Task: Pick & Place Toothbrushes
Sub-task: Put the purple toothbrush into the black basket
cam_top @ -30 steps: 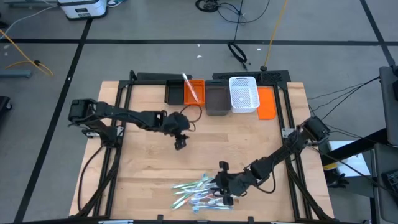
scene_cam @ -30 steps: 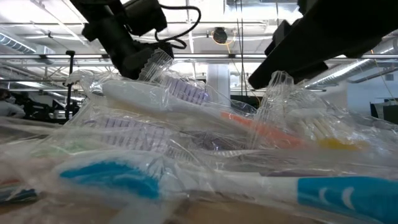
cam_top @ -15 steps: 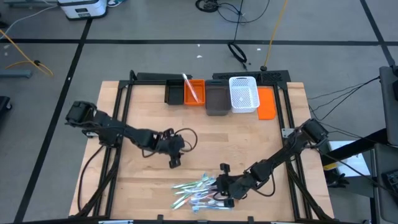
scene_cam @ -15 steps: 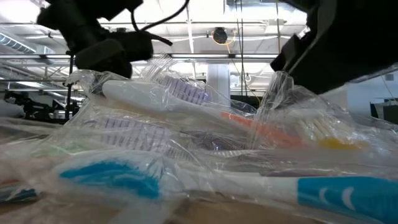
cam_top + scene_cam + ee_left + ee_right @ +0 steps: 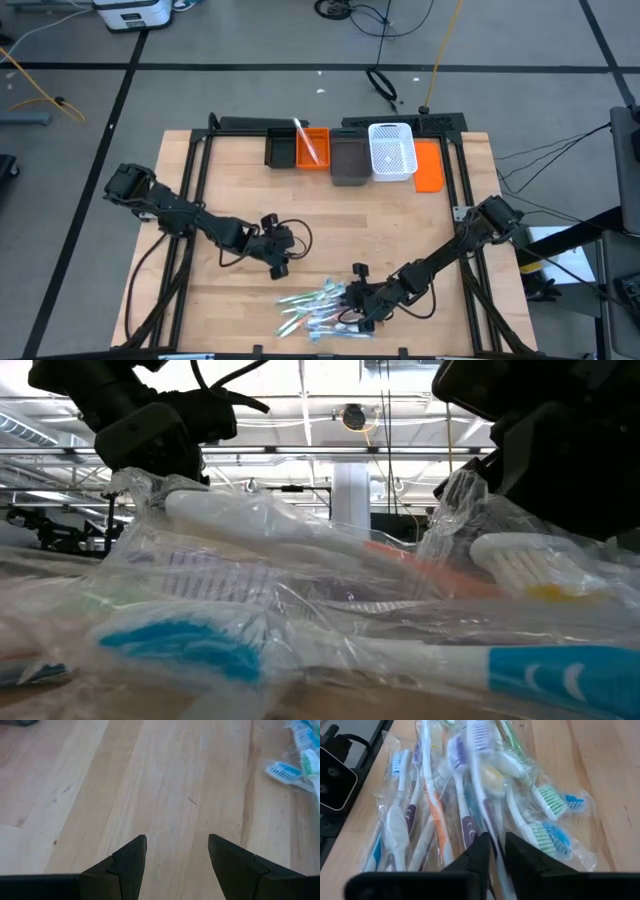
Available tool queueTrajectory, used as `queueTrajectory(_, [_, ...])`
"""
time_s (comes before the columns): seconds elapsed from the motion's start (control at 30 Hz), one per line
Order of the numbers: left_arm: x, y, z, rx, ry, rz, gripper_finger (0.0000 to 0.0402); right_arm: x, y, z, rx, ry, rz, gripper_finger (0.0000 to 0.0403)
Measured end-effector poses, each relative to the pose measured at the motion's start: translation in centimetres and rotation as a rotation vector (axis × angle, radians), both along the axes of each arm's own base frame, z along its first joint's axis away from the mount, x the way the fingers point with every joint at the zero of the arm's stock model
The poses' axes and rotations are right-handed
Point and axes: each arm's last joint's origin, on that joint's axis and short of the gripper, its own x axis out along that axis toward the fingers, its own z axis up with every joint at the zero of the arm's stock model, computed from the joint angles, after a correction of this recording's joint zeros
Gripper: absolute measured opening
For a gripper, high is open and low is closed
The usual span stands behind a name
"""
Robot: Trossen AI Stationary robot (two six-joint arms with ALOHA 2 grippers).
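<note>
The right gripper (image 5: 493, 851) is pinching nearly closed on the wrapped handle of one toothbrush (image 5: 481, 795), its two dark fingers (image 5: 476, 854) sitting close together with only the thin stick between them. It is working at the near end of the toothbrushes (image 5: 318, 308), a loose heap of clear-wrapped sticks lying on the wooden table (image 5: 230, 190) close to its front edge. A second ago these jaws were standing wider over the heap; they have been narrowing since.

The left gripper (image 5: 176, 852) is holding its jaws wide apart, gripping nothing, over bare wood just beyond the far side of the heap. A second ago it was hanging nearer the middle of the table; it has been dropping forward toward the heap, jaws unchanged.

The right arm (image 5: 440, 262) is reaching low and diagonally from the table's right edge to the heap. The left arm (image 5: 190, 215) is stretching from the left edge, bent at the elbow.

One more toothbrush is lying in the orange bin (image 5: 312, 148) at the table's far side, beside a dark bin (image 5: 349, 160) and a white basket (image 5: 392, 152).
</note>
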Motion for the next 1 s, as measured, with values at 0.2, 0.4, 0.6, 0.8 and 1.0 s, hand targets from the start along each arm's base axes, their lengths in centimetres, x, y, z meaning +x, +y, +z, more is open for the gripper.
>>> queueTrajectory(0.2, [0.0,0.0,0.0,0.0,-0.001,0.0,0.0214,0.0,0.0,0.0,-0.009,-0.005,0.007,0.0014])
queueTrajectory(0.4, [0.2,0.0,0.1,-0.006,-0.02,0.0,0.0214,-0.1,-0.2,1.3,-0.019,-0.035,-0.002,0.0006])
queueTrajectory(0.6, [0.2,-0.1,0.2,-0.005,-0.03,-0.005,0.0214,-0.4,-0.6,3.5,-0.041,-0.099,-0.03,0.0005])
queueTrajectory(0.8, [0.3,-0.1,0.2,-0.006,-0.036,-0.008,0.0214,-0.8,-1.3,5.5,-0.102,-0.158,-0.101,0.0005])
queueTrajectory(1.0, [0.4,-0.1,0.3,0.001,-0.055,-0.009,0.0214,-1.2,-2.0,7.7,-0.169,-0.246,-0.17,0.0005])
